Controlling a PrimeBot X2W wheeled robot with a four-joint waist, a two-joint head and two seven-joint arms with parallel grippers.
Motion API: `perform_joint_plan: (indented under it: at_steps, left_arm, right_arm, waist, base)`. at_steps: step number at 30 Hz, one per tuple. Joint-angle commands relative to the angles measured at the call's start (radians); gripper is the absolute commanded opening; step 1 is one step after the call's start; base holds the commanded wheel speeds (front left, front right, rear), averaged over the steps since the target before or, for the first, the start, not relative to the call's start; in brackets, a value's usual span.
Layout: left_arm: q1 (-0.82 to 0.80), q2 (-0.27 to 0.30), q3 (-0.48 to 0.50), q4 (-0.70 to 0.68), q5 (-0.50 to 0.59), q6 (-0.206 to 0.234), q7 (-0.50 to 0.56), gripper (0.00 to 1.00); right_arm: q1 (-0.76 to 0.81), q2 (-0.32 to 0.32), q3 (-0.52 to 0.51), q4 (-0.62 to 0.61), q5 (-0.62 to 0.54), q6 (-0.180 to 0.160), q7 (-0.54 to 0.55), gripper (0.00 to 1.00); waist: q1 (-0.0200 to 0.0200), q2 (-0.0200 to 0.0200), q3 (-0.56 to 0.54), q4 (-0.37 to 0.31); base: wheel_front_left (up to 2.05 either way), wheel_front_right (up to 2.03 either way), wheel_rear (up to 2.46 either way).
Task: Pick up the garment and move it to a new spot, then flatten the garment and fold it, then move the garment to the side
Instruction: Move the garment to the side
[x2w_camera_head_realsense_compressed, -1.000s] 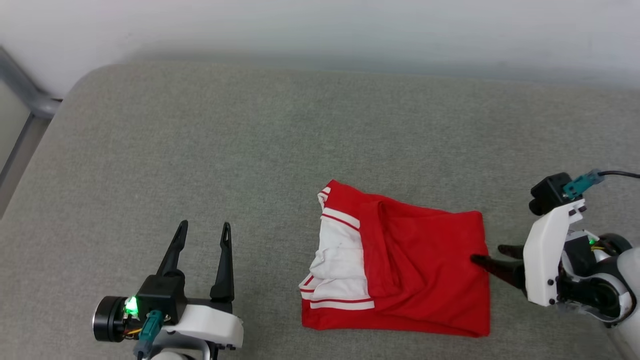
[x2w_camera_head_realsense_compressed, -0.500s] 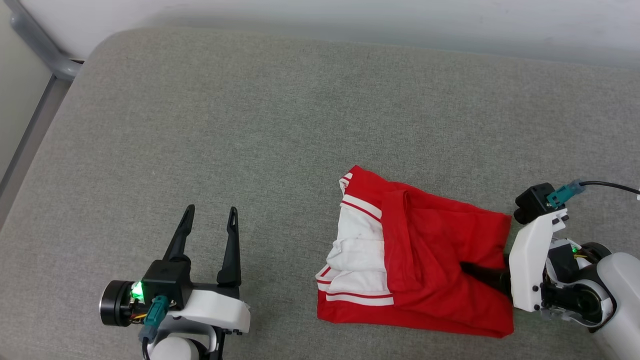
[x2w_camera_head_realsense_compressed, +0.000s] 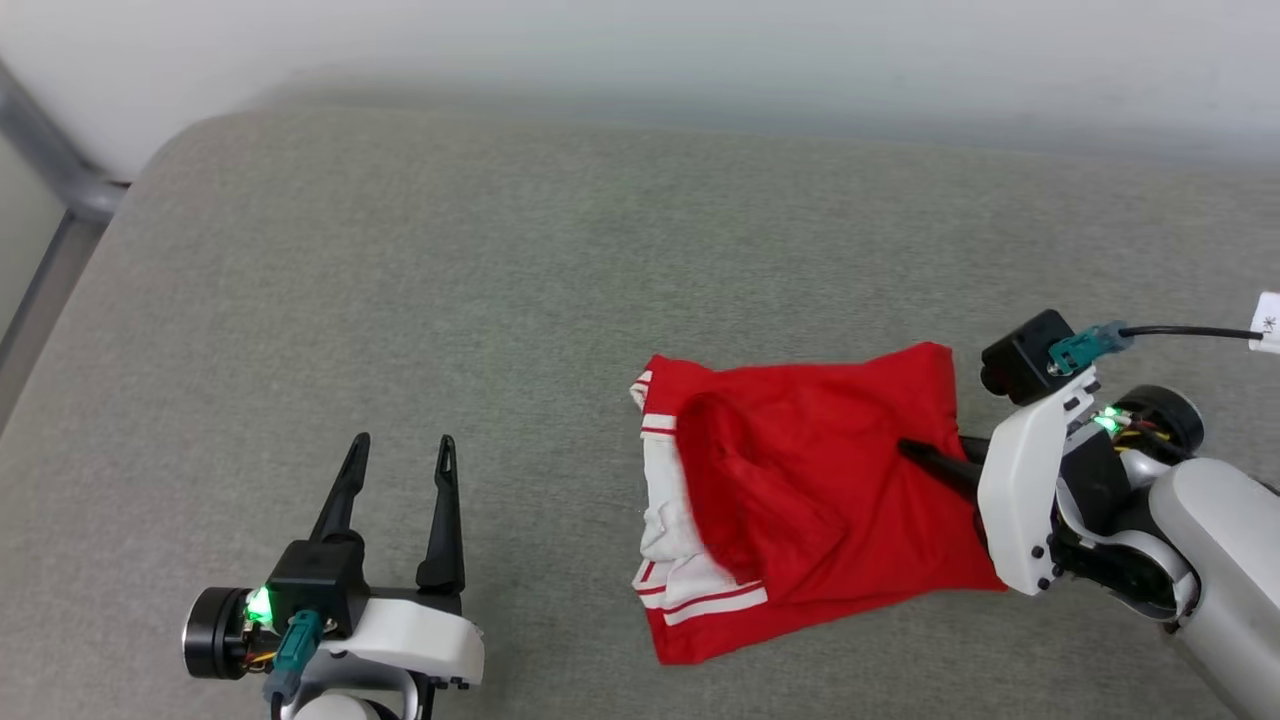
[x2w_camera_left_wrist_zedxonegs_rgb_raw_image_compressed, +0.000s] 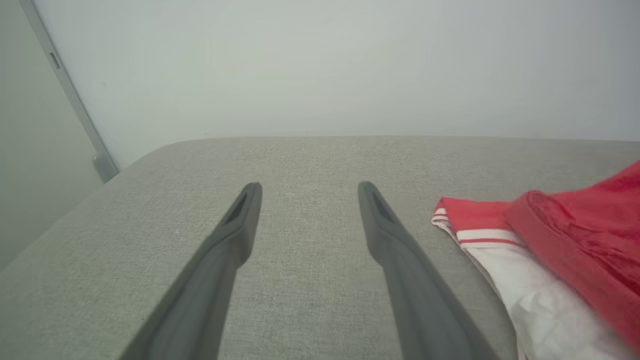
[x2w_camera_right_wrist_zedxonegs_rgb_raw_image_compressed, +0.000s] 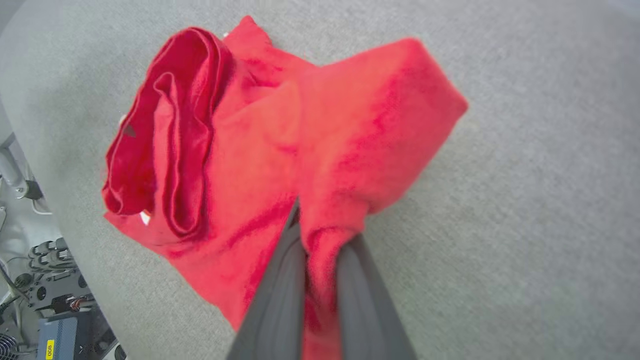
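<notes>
The garment (x2w_camera_head_realsense_compressed: 820, 490) is a red shirt with white, red-striped sleeves, lying folded and rumpled on the grey cushion right of centre. My right gripper (x2w_camera_head_realsense_compressed: 912, 450) reaches in from the right and is shut on the garment's right edge. In the right wrist view the two fingers (x2w_camera_right_wrist_zedxonegs_rgb_raw_image_compressed: 280, 295) pinch a bunch of red cloth (x2w_camera_right_wrist_zedxonegs_rgb_raw_image_compressed: 280, 140), which is pulled up into a peak. My left gripper (x2w_camera_head_realsense_compressed: 403, 440) rests open at the lower left, well apart from the garment. The left wrist view shows its fingers (x2w_camera_left_wrist_zedxonegs_rgb_raw_image_compressed: 308, 187) spread over bare cushion, with the garment's sleeve (x2w_camera_left_wrist_zedxonegs_rgb_raw_image_compressed: 540, 280) to their right.
The grey cushion (x2w_camera_head_realsense_compressed: 450, 280) stretches wide to the left and back. A pale wall (x2w_camera_head_realsense_compressed: 640, 50) runs along the far side, and a grey metal frame (x2w_camera_head_realsense_compressed: 60, 190) stands at the far left. Beyond the cushion's edge, floor equipment (x2w_camera_right_wrist_zedxonegs_rgb_raw_image_compressed: 45, 300) is visible.
My right gripper has pushed over the garment's right edge and shut on it. The cloth has bunched up and turned, its right side raised. The head camera also shifted.
</notes>
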Motion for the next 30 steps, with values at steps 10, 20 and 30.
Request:
perform_joint_plan:
  at_steps: [10,20,30]
  left_arm:
    - [0.015,0.001,0.03,-0.044,0.009,-0.001,-0.005,1.0]
    - [-0.032,0.023,0.051,-0.127,0.037,-0.002,-0.004,1.0]
    - [-0.129,0.048,0.027,-0.191,0.06,-0.018,-0.004,1.0]
  right_arm:
    - [-0.09,-0.126,0.06,-0.129,0.007,-0.001,-0.016,0.0]
    - [-0.141,-0.259,-0.006,-0.08,-0.025,-0.001,-0.033,0.0]
    - [-0.204,-0.39,-0.104,0.143,-0.124,-0.001,-0.048,0.0]
  waist:
    - [-0.0001,0.0,-0.004,-0.177]
    - [-0.0001,0.0,0.126,-0.302]
    - [-0.0001,0.0,0.299,-0.285]
  base:
    - [0.0,0.0,0.0]
    - [0.0,0.0,0.0]
    - [0.0,0.0,0.0]
